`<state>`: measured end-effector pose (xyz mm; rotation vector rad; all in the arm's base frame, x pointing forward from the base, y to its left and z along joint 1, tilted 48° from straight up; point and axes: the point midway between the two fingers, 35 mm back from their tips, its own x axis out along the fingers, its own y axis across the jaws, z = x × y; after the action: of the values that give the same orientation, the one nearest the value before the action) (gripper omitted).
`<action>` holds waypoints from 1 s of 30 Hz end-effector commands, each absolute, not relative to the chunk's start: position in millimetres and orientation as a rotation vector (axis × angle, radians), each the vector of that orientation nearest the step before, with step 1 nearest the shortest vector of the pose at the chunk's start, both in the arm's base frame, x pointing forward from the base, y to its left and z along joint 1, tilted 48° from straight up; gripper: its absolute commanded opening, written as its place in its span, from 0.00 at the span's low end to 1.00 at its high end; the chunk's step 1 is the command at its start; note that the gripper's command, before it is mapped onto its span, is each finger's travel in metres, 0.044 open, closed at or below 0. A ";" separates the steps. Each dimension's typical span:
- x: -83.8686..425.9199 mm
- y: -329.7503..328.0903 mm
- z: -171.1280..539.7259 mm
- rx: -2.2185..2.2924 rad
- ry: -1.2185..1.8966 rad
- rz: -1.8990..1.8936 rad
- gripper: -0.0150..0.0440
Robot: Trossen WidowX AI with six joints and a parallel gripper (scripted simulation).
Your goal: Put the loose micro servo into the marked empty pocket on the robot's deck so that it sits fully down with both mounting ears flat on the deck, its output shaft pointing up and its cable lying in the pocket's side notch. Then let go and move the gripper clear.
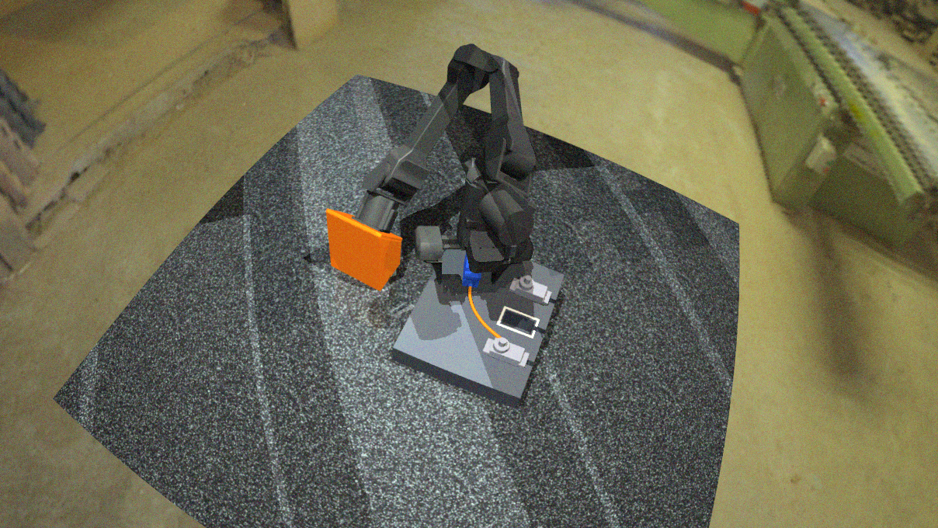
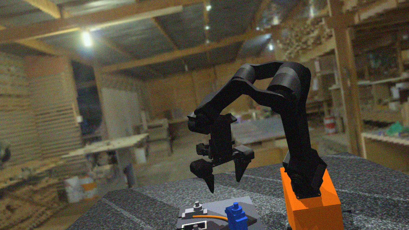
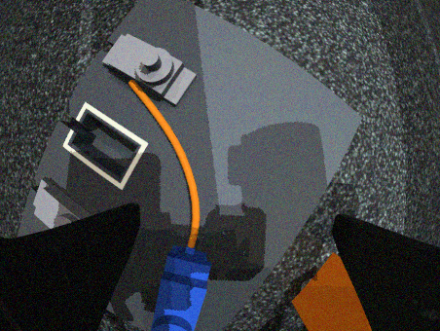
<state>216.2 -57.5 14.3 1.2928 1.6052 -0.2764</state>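
The loose blue servo (image 1: 470, 274) (image 2: 237, 218) (image 3: 180, 292) stands on the grey deck (image 1: 453, 367) (image 3: 273, 78), shaft up, away from the pocket. Its orange cable (image 1: 477, 316) (image 2: 211, 216) (image 3: 190, 180) curves across the deck to one grey servo. The white-outlined pocket (image 1: 522, 314) (image 3: 92, 165) is empty, with a side notch at the deck's edge. My gripper (image 2: 225, 186) (image 3: 241, 222) is open and empty, pointing down above the deck. In the wrist view the servo shows low between the fingers, cut off by the lower edge. In the top view the arm hides the fingers and part of the servo.
Two grey servos sit in the deck on either side of the pocket, one (image 1: 505, 352) (image 3: 128, 55) by the cable's end and the other (image 1: 534, 290) (image 3: 47, 206) beyond the pocket. The orange base block (image 1: 364, 255) (image 2: 317, 216) (image 3: 331, 297) stands beside the deck.
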 end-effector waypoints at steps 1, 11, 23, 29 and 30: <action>213.2 -41.9 33.0 1.379 1.664 -0.280 1.00; 205.3 -15.1 64.8 1.522 1.784 -0.300 1.00; 205.8 5.8 45.4 1.522 1.784 -0.299 1.00; 205.8 12.7 39.2 1.523 1.784 -0.298 1.00; 205.8 13.9 38.2 1.523 1.784 -0.298 1.00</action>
<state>205.8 10.9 40.4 1.5155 1.7833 -0.2956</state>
